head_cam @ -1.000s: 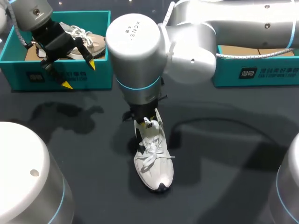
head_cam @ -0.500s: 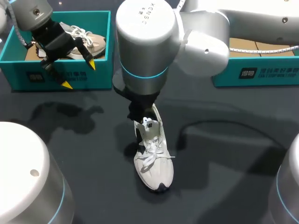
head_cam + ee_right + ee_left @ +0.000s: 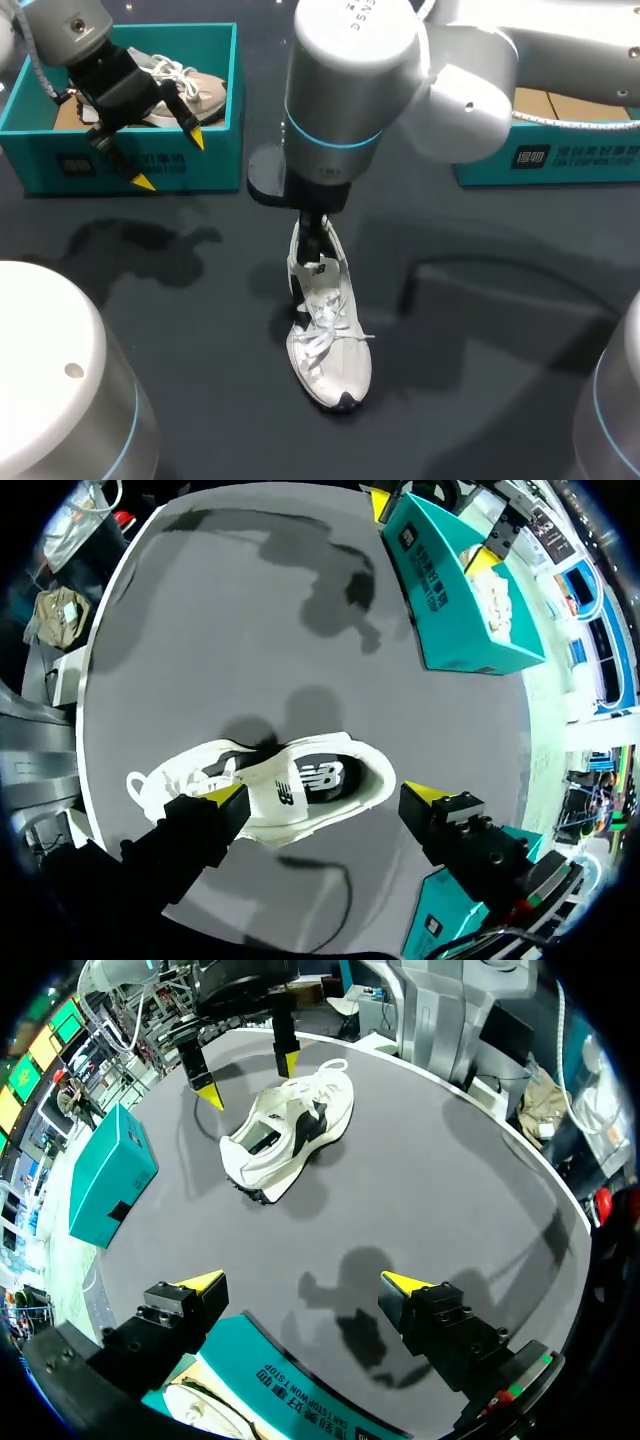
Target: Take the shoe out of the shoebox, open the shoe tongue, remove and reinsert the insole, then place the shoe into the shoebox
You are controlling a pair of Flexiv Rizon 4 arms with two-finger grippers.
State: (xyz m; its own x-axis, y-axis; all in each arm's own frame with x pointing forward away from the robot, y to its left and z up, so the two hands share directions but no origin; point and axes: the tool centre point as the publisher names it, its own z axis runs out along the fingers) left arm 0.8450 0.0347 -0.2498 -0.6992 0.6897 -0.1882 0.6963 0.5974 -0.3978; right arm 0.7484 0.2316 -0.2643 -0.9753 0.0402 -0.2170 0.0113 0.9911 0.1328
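The dark grey worktop (image 3: 500, 380) has a matte surface, and the wrist views show its edge as rounded. Soft shadows lie across it. A beige shoe (image 3: 200, 90) with white laces lies on its side in the teal shoebox (image 3: 60, 165) at the far left corner. 1 more teal box (image 3: 560, 150) stands at the far right, well apart from the first. It is open at the top, brown cardboard shows inside, and its front wall carries black print.
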